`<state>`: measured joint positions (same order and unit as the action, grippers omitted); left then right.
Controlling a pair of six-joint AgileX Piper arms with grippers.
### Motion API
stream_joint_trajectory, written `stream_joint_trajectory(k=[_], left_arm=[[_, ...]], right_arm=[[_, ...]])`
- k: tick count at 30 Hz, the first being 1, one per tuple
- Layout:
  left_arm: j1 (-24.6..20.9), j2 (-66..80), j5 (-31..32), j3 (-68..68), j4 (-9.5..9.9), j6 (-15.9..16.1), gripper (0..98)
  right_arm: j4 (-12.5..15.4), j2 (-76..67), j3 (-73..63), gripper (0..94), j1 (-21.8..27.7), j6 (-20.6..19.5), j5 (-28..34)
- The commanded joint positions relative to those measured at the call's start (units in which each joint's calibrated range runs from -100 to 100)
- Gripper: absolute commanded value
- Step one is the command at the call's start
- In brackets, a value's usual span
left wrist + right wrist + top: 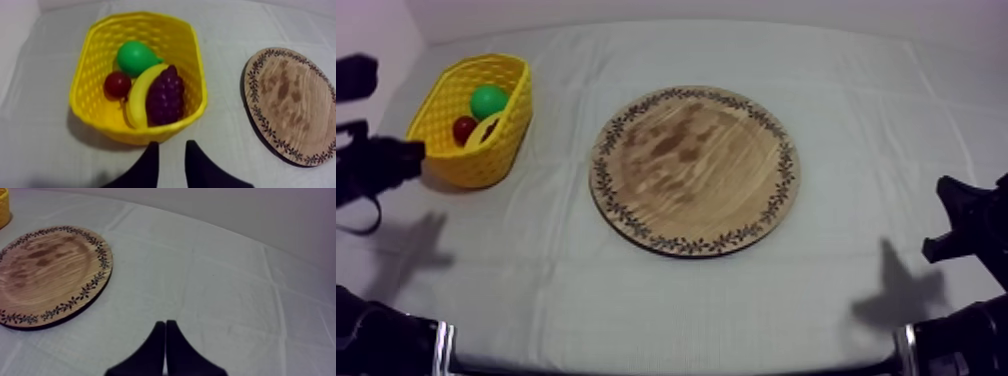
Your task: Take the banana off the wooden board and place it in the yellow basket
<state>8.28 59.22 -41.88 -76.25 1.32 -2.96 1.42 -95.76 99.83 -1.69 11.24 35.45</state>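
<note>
L claw (pixel 171 147): spread, nothing in the gap; hangs just in front of near wall of yellow basket (pixel 145 131), aimed at it. R claw (pixel 165 324): pressed together into narrow wedge, pinching nothing; hovers over grey-white cloth (pixel 225 288), beside wooden board (pixel 45 273) but apart from it; low at right edge in top view.

Banana (pixel 135 97): inside basket, lying lengthwise, wedged betw. small red fruit (pixel 117 84) & grapes (pixel 165 95); touches both. Pear (pixel 134 57): green, at basket's far end, narrow end pointing twd grapes, touching banana's far tip. Grapes: dark purple, leaning vs. basket wall on board side. Small red fruit: vs. opposite wall.

Basket: upright on left part of cloth, long axis running away from L claw. Board: round, patterned rim, flat at mid-cloth, right of basket, strip of cloth betw. the two, no contact. Top view: L claw just beside basket's left wall; touching or not, can't tell.
</note>
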Motion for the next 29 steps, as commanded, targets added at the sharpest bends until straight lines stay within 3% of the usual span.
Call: stream_joint_trajectory(k=[1, 7, 11, 17, 22, 29], left_arm=[[-0.4, 12.3, 0.0, -8.7, -0.49, -0.9, 10.8], [-1.4, 25.4, -0.8, -16.1, -1.93, -2.1, 1.3], [-2.1, 31.5, 0.6, -18.7, -1.74, -2.3, 0.3], [-5.7, 36.0, 2.7, -20.9, 0.12, -4.0, 0.1], [-8.7, 39.6, 4.9, -22.2, 0.51, -4.7, 0.1], [-9.5, 40.4, 6.1, -22.8, 0.69, -5.1, 0.1]], right_arm=[[0.0, 0.0, 0.1, 0.2, 0.0, 0.0, 0.0], [0.0, 0.0, 0.1, 0.2, 0.0, 0.0, 0.0], [0.0, 0.0, 0.1, 0.2, 0.0, 0.0, 0.0], [0.0, 0.0, 0.1, 0.2, 0.0, 0.0, 0.0], [0.0, 0.0, 0.1, 0.2, 0.0, 0.0, 0.0], [0.0, 0.0, 0.1, 0.2, 0.0, 0.0, 0.0]])
